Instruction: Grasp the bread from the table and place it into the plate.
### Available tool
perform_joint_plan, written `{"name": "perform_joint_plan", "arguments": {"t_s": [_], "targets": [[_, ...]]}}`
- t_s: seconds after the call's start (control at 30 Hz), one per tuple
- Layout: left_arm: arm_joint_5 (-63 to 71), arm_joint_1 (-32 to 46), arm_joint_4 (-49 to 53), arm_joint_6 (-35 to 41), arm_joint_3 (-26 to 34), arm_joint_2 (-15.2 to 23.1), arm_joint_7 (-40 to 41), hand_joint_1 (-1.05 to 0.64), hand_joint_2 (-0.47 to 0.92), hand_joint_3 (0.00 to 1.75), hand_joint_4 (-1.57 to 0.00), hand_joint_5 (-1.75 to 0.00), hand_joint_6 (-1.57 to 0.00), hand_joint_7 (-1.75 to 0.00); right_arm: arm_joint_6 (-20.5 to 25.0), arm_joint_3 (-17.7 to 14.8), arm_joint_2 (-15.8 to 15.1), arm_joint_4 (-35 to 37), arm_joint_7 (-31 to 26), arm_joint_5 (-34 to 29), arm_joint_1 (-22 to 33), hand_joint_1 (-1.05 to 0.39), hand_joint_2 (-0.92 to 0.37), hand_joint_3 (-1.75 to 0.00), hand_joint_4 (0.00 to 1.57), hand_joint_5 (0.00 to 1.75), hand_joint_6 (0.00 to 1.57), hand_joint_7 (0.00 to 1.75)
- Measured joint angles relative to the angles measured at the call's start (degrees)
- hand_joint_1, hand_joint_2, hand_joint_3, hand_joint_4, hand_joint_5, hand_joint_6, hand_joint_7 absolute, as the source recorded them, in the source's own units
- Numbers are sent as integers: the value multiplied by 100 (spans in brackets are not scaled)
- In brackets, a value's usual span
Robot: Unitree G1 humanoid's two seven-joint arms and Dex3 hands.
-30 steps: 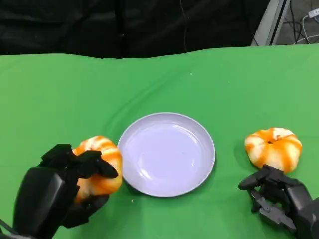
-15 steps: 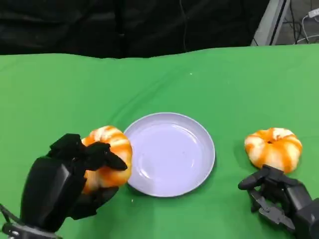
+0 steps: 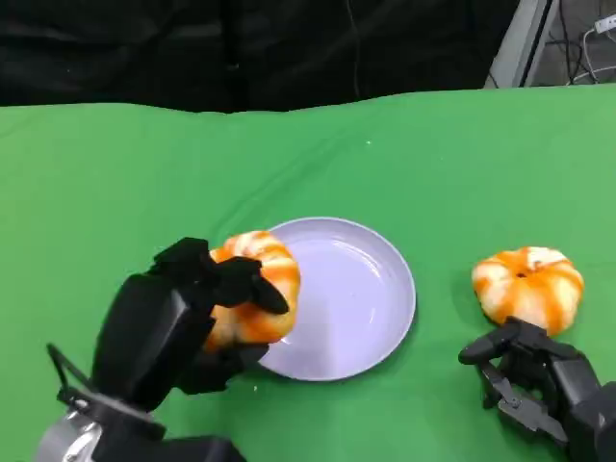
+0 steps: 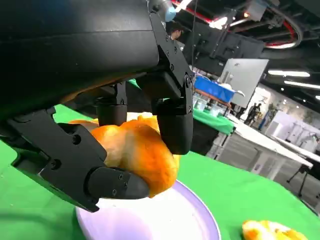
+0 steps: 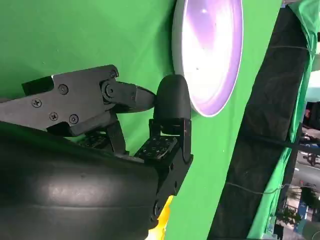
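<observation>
Left robot hand grips an orange-and-white bread, fingers wrapped over it, holding it over the near left edge of the lavender plate; the left wrist view shows the bread raised above the plate's surface. Right robot hand rests low at the desk's near right, holding nothing, fingers closed. Just beyond it a second bread lies on the green desk, well apart from the plate's right rim.
</observation>
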Motion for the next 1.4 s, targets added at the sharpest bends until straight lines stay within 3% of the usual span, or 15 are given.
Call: {"name": "perform_joint_plan", "arguments": {"t_s": [0.3,0.63,0.87,1.13,1.33,1.37,1.4], "targets": [[-23,-745,743,-62,-333,-284,-103,-1,68,62,-76,-160,-82,-118,-4,56,8,14,-108,-55,-34,-12,-92,-47,67,169,73,116],[-65,-1731,1861,153,-641,-610,-487,-4,88,20,-65,-168,-72,-122,-9,94,19,11,-87,-13,-41,-13,-92,-48,67,170,74,115],[-84,-2167,2596,164,-786,-779,-548,-3,92,10,-60,-170,-70,-120,-16,126,38,14,-174,-13,-36,-13,-92,-49,68,171,74,115],[-416,-2773,3997,-42,-858,-1014,-713,-3,92,15,-68,-145,-78,-96,-41,160,44,12,-284,-81,-39,-14,-92,-48,69,172,74,116],[-493,-2986,4518,-249,-861,-1030,-710,-4,92,15,-68,-143,-79,-93,-50,167,44,13,-335,-130,-41,-14,-92,-48,69,172,74,116],[-493,-3004,4545,-277,-864,-1031,-709,-7,92,14,-69,-111,-83,-63,-50,167,44,13,-337,-131,-41,-14,-92,-47,68,171,74,116],[-598,-3068,4678,-328,-843,-1057,-814,-8,92,14,-71,-95,-89,-44,-48,166,44,13,-340,-131,-41,-14,-92,-46,68,171,75,116]]}}
